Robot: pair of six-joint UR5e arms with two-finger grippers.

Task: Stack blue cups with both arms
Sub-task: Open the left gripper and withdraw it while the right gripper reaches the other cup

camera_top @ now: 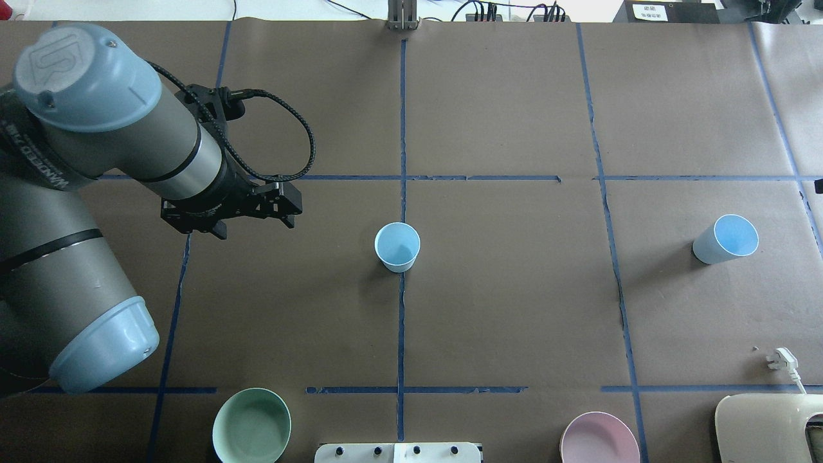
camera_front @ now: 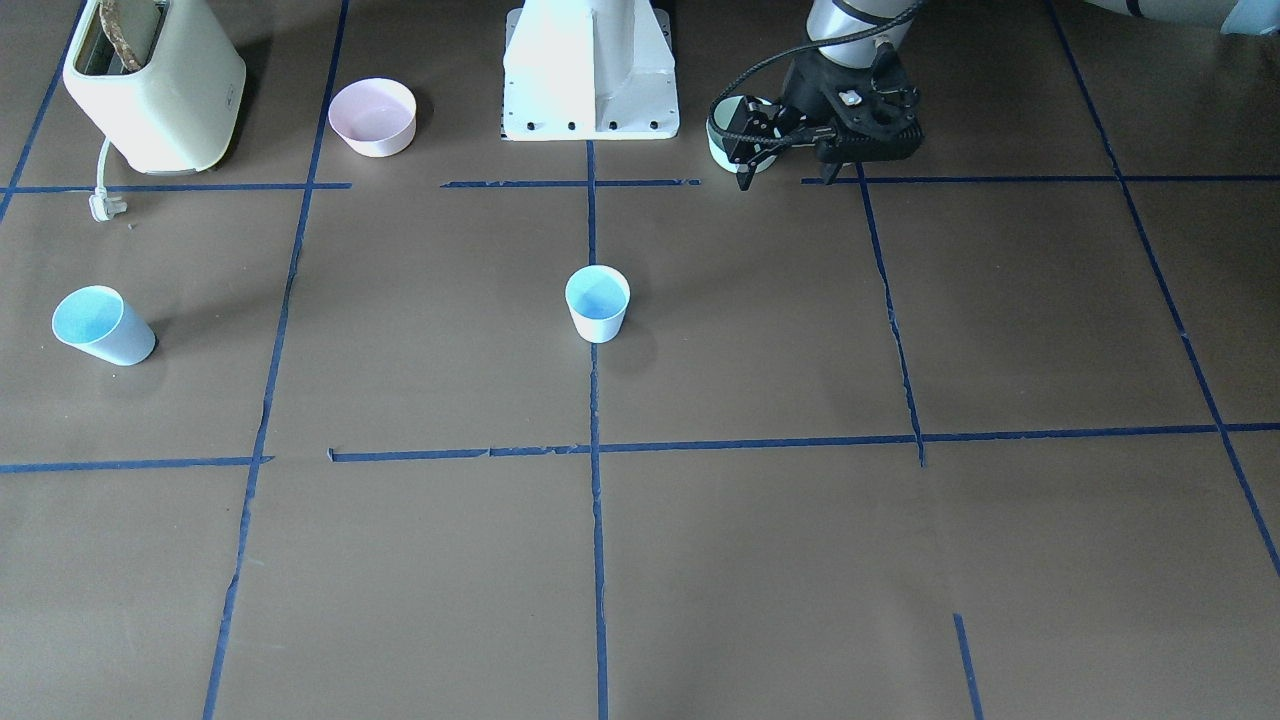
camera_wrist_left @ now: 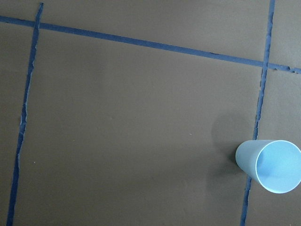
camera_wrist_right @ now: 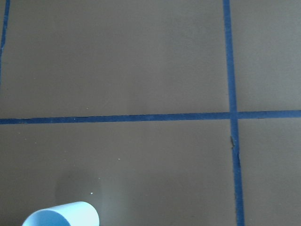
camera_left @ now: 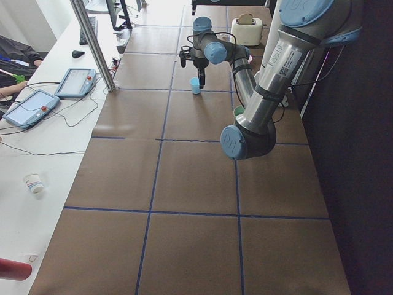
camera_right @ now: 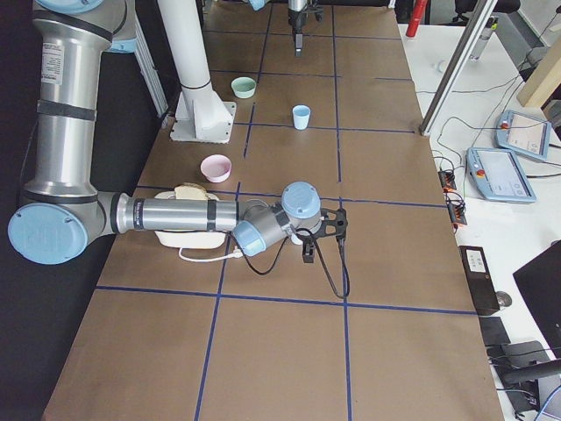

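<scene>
**Both cups unheld, both hands standing off**

Front-facing: the centre cup [camera_front: 598, 303] stands mouth up on the tape line. My left gripper [camera_front: 790, 172] hangs well apart from it, toward the pedestal [camera_front: 590, 70], fingers spread and holding nothing. The outer cup [camera_front: 103, 325] sits well apart on the centre cup's other side.

Overhead: only paper and tape show between my left gripper and the centre cup. I would travel level, drop straight down astride its wall and squeeze lightly, since thin plastic will likely buckle. The mint bowl [camera_top: 252, 426] and pink bowl [camera_top: 599, 440] lie pedestal-side of the centre cup, off that path.

Left end: the left gripper hangs above the table, not touching the centre cup.

Right end: my right gripper [camera_right: 323, 239] is well apart from the centre cup; its fingers are spread.

Left wrist: the centre cup sits at the lower right, so I must centre it first.

Right wrist: only part of the outer cup shows, at the bottom edge; same correction before descending.
</scene>
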